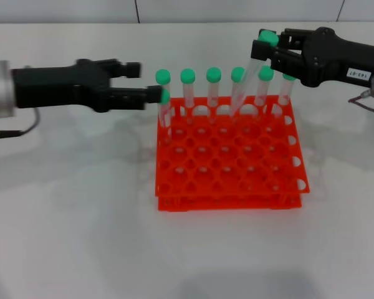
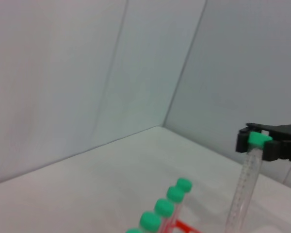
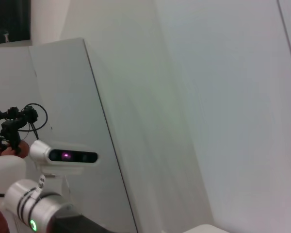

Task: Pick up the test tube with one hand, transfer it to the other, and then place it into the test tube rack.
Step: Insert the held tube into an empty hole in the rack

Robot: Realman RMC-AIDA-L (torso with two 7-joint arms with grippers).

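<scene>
My right gripper (image 1: pixel 265 47), the one with the white number label, is shut on the green cap of a test tube (image 1: pixel 248 81). It holds the tube tilted, with the lower end down at the back row of the orange test tube rack (image 1: pixel 237 187). The left wrist view shows the same gripper (image 2: pixel 256 145) and tube (image 2: pixel 243 191). My left gripper (image 1: pixel 143 81) is open and empty, just left of the rack's back left corner, with its lower fingertip (image 1: pixel 153 94) close to a tube standing there (image 1: pixel 166 109).
Several more green-capped tubes (image 1: pixel 187 87) stand upright along the rack's back row; their caps (image 2: pixel 175 194) show in the left wrist view. The rack sits on a white table (image 1: pixel 81 218). A cable (image 1: pixel 368 103) lies at the right edge.
</scene>
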